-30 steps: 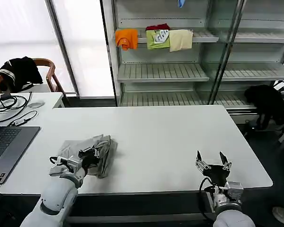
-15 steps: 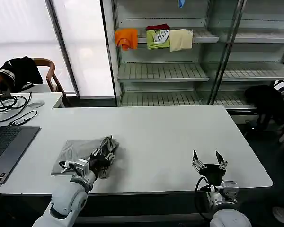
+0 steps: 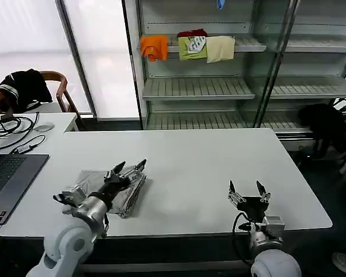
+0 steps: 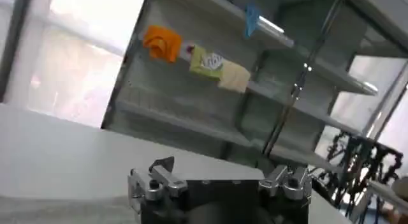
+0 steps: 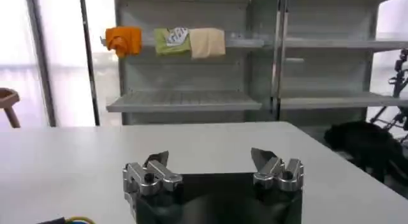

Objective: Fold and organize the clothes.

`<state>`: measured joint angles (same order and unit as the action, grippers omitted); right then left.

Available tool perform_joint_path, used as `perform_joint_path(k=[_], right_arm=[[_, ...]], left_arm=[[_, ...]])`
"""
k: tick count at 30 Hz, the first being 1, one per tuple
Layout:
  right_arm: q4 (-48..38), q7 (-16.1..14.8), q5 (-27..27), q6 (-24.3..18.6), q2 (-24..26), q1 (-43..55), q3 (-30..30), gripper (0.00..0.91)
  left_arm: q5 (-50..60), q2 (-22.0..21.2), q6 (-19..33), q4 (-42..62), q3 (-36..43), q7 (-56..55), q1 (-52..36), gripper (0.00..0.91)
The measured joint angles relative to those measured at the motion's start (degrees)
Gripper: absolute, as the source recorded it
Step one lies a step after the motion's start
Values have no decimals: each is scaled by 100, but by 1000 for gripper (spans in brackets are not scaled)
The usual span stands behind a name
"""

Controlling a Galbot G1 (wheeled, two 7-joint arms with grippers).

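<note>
Nearly folded, not yet shelved.
Your shirt (image 3: pixel 112 187) lies bundled at the table's (image 3: pixel 207 167) 8 o'clock; left gripper (image 3: pixel 128 168) hovers over it, spread wide, empty. Right gripper (image 3: pixel 245 190) waits at 5 o'clock, open, empty.

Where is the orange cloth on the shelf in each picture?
Head view: the orange cloth hangs on the upper shelf, at the left end of the row, far behind the table.
Left wrist view: orange cloth on the tilted-looking shelf, nearest the bright window.
Right wrist view: orange cloth on the shelf, window side.
Shared landmark: the green cloth right beside it.
</note>
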<state>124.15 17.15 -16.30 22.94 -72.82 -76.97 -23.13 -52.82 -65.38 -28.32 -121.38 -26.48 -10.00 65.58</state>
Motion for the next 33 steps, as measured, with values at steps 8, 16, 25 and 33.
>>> perform_joint_path(k=[8,16,25,33], right_arm=[[-86,-8,-99,30,151,204,89,907],[-98,-9,-138,40,223,262,104,907],[-94,-10,-128,40,228,225,88,907],[-52,-20,-80,59,203,201,100,907]], left_arm=[[-220,367,-109,388,-740,-144,172,907],[-73,558,-102,1040,-1180,-15,232,907],[205,691,15,1734,-1330,277,233,907],[409,733,30,2046,-1361,533,313,907]])
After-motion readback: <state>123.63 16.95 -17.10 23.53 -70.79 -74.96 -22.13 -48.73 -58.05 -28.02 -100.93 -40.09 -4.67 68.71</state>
